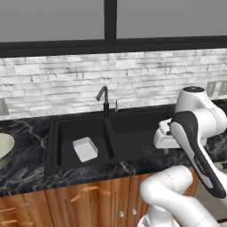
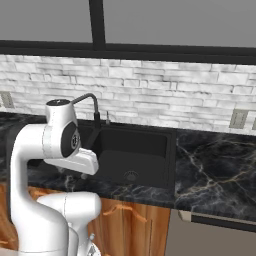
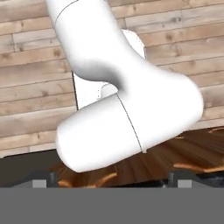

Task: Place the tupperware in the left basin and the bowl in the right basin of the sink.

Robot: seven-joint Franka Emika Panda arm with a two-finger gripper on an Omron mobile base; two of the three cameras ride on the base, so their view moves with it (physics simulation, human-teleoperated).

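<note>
I see the tupperware (image 1: 85, 149) lying flat on the floor of the left basin (image 1: 66, 133), toward its front right, near the divider. It is a little skewed to the basin walls. The bowl (image 1: 4, 148) sits on the dark marble counter (image 1: 26, 173) well left of the sink (image 1: 54, 146), cut by the left edge of the left base view. The right basin (image 2: 135, 150) holds nothing but its round drain (image 2: 131, 176), seen in the right base view. The black faucet (image 1: 104, 99) stands behind the divider, spout arching left.

The arm is folded over the front of the right basin, hand end turned down and back toward the base. In the hand view I make out two small dark fingertips (image 3: 40, 179) at the bottom, set wide apart, with wood cabinet fronts (image 3: 188, 157) and plank flooring (image 3: 35, 87) beyond. I read the gripper (image 3: 111, 181) as spread, with nothing between its tips.
</note>
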